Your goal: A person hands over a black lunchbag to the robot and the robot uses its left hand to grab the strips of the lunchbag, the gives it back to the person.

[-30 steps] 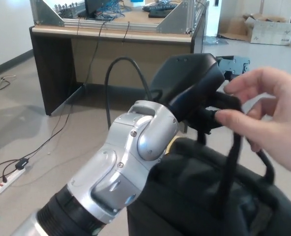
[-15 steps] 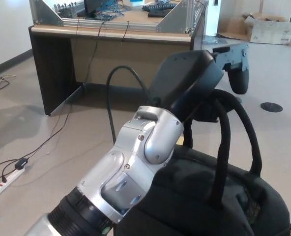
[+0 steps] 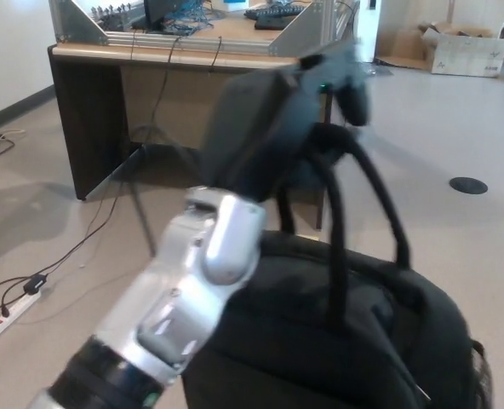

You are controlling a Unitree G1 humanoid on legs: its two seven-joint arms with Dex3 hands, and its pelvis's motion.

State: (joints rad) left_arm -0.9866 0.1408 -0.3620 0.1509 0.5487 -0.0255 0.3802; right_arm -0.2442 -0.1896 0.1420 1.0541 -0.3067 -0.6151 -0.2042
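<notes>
Fingers (image 3: 352,85) of the left hand (image 3: 273,119) are blurred by motion; they curl over the top of the black straps (image 3: 367,187), apparently hooked closed on them, though the actual contact is smeared and partly hidden behind the hand's dark housing. Just below the fingers, the two straps drop in loops down to the black lunchbag (image 3: 337,341), which hangs beneath the hand and fills the lower right of the view; its bottom is cut off by the frame. Below and left of the fingers, the silver wrist and forearm (image 3: 184,290) run down to the lower left corner, covering the bag's left side. Black cable (image 3: 146,196) near the forearm is faint, hard to trace. Behind the fingers, a wooden desk (image 3: 150,77) with a metal frame (image 3: 90,25) on top; items on it too small to identify. Far right of the fingers, a cardboard box (image 3: 465,47) on the floor and a dark round floor plate (image 3: 468,184). Far lower left, a power strip (image 3: 9,311) with cords on the floor. Right hand does not show.
</notes>
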